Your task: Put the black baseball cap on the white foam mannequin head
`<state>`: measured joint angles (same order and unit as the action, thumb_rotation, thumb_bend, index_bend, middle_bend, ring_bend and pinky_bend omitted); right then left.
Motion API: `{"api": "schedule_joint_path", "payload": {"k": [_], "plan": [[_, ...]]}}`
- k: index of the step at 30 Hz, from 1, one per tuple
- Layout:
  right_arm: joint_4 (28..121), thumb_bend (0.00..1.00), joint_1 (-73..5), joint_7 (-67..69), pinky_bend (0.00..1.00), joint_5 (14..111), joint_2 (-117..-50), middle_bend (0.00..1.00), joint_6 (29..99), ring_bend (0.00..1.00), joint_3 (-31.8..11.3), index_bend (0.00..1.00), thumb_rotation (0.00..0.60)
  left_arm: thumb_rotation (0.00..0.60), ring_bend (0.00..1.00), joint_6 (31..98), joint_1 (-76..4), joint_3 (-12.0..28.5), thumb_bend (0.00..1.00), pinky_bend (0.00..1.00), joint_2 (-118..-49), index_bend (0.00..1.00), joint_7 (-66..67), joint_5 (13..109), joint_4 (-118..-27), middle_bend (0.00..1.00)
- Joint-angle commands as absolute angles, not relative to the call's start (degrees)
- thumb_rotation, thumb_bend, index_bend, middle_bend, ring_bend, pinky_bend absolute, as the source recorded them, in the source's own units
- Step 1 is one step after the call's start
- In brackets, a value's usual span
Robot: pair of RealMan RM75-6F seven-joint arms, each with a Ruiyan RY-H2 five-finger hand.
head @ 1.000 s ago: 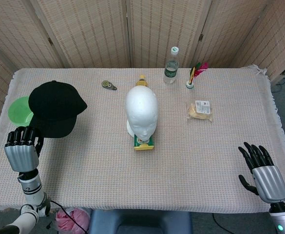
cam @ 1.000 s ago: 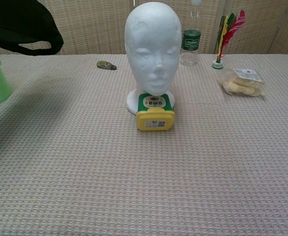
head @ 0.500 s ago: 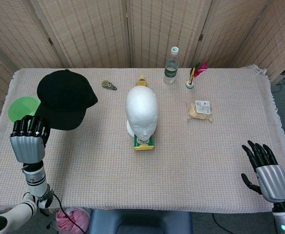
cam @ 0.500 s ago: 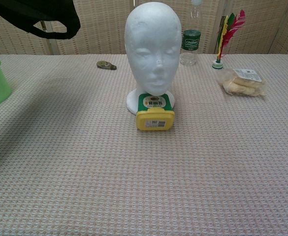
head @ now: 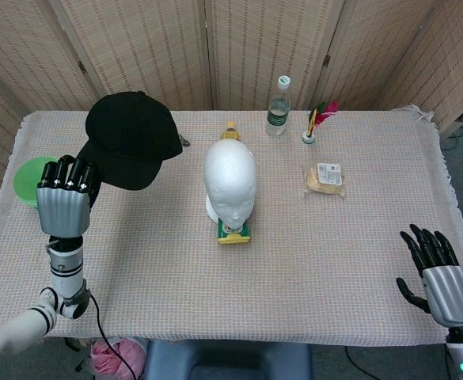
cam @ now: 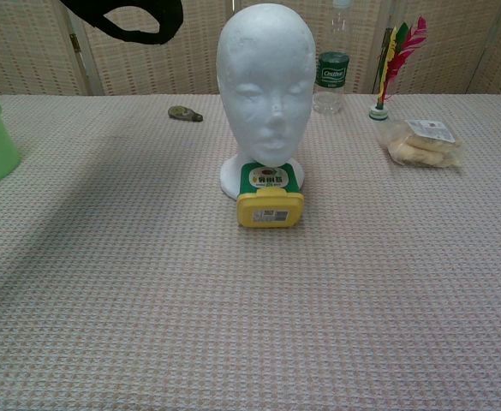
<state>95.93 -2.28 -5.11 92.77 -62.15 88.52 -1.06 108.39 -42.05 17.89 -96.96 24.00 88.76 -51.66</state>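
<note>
The black baseball cap (head: pixel 132 138) hung in the air above the tabletop's left half, toward the far edge, lifted clear of the cloth and level with the crown of the white foam mannequin head (head: pixel 230 178), presumably so it could pass over and drop on. The mannequin head stood upright mid-table, a yellow box (head: pixel 234 232) touching its base on the near side. The left hand (head: pixel 65 206) gripped the cap's near rim, fingers curled round it. The right hand (head: pixel 441 273) hovered by the near right corner, fingers spread, holding nothing.
</note>
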Motion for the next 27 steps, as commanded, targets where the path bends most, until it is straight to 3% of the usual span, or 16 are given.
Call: {"api": "schedule_joint_path", "payload": {"k": [1,15,27], "plan": [[95.9,0.27,-2.4,-4.6,0.0,92.5,-62.0,0.0,88.3,0.0,-1.3,0.0,0.6,0.6,0.5,106.8,-43.2,18.6,0.4,0.64,-96.8,0.61,24.5,88.6,-52.5,0.62],[95.8,0.27,-2.9,-1.5,0.0,89.5,-60.7,0.0,87.2,0.0,-2.6,0.0,0.6,0.6,0.5,99.4,-51.1,22.8,0.4,0.64,-99.1,0.61,24.9,86.7,-50.4,0.63],[95.8,0.27,-3.9,-0.6,0.0,87.8,-60.3,0.0,85.3,0.0,-3.4,0.0,0.6,0.6,0.5,95.3,-55.1,23.4,0.4,0.64,-101.2,0.61,28.4,85.2,-48.9,0.62]]}}
